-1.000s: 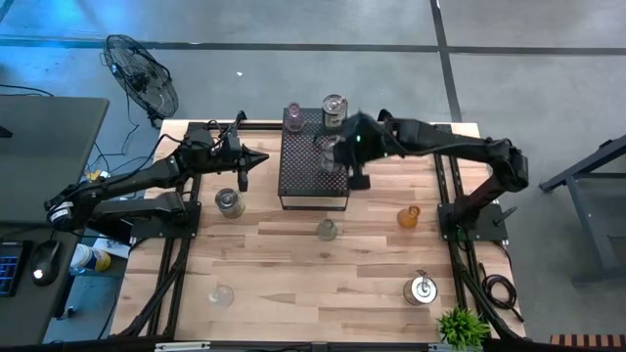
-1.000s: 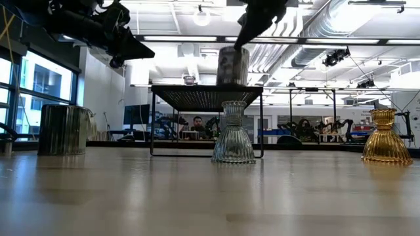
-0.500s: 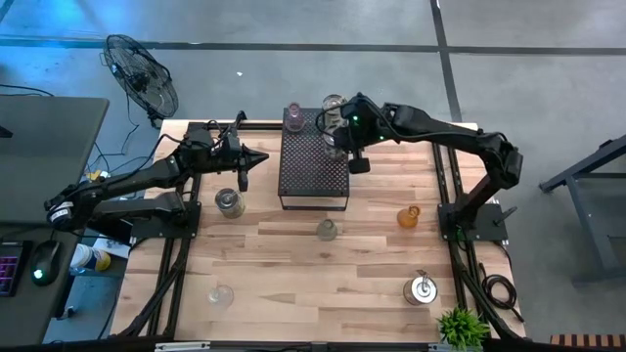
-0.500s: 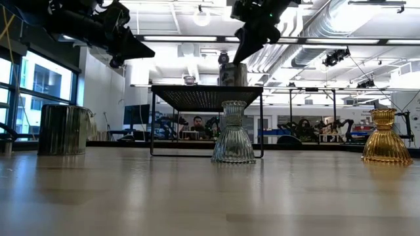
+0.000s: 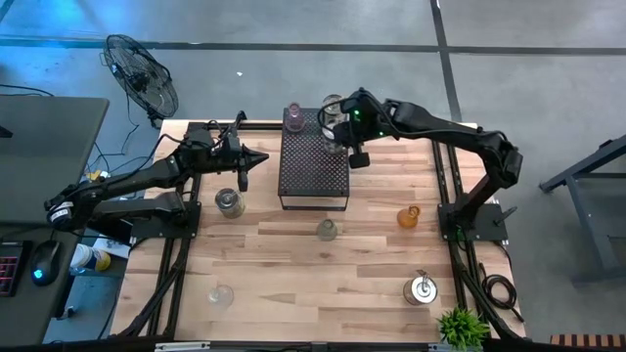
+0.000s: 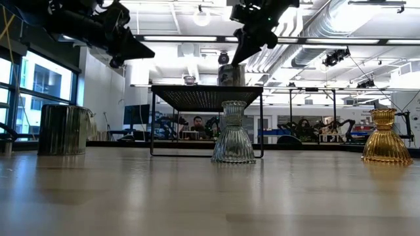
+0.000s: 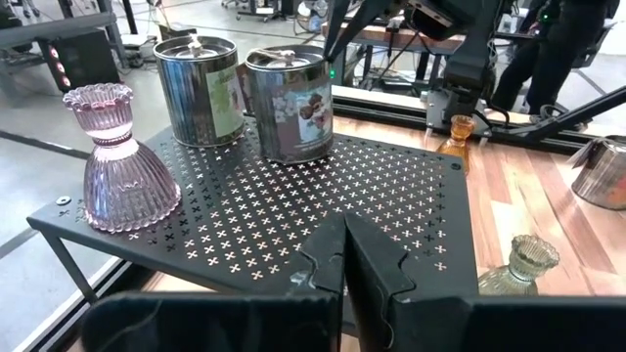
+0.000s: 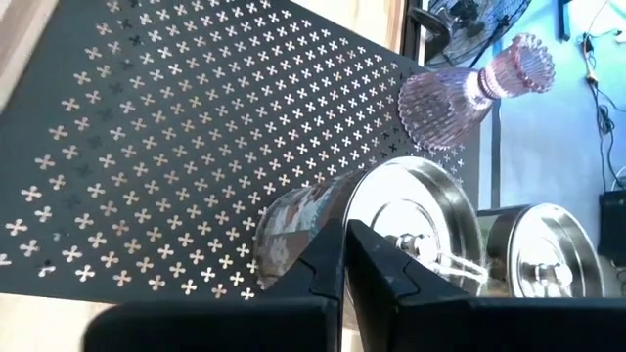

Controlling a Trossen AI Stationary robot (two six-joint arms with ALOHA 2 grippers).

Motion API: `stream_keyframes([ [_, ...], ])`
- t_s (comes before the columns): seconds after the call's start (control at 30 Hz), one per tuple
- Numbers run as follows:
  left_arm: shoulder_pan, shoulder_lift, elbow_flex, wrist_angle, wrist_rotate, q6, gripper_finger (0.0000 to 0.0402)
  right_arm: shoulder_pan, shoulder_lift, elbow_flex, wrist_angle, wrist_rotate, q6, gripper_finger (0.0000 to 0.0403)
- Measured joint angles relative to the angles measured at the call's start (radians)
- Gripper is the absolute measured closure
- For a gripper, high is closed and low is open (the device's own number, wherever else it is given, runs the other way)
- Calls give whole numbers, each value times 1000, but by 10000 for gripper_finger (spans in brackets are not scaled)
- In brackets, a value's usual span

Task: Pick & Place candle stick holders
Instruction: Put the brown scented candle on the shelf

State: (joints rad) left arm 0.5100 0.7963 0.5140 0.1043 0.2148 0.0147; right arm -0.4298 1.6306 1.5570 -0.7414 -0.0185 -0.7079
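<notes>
A black perforated stand (image 5: 313, 171) holds a pinkish glass holder (image 5: 292, 115), a silvery tin holder (image 5: 334, 101) and a second silvery tin holder with a picture label (image 7: 290, 106). My right gripper (image 8: 344, 235) is above the stand's far part, shut at the labelled tin's lid. That tin stands upright on the stand top (image 6: 231, 74), next to the other tin (image 7: 201, 86). My left gripper (image 5: 245, 158) hangs shut and empty to the left of the stand, above the table. My right gripper meets the labelled tin at the rim of its lid (image 8: 364, 210), slanting down from the table's right side. The shut fingers hide the place of contact, so what lies between them cannot be told. The tin stands upright with its bottom on the perforated top.
On the table stand a silvery tin (image 5: 229, 200) at the left, a clear glass holder (image 5: 327, 229) in front of the stand, an amber holder (image 5: 408, 215) at the right, a lidded tin (image 5: 423, 289) and a clear glass (image 5: 221, 293) near the front edge.
My right gripper has gone toward the table's far edge over the stand, pushing the labelled tin from the stand's middle to its far part. The tin now stands beside the other silvery tin. The fingers have stayed shut.
</notes>
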Motion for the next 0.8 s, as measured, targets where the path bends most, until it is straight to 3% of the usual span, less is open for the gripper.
stream_keyframes([
  [0.8,0,0,0,-2,2,-8,401,-27,9,0,16,31,-33,400],
])
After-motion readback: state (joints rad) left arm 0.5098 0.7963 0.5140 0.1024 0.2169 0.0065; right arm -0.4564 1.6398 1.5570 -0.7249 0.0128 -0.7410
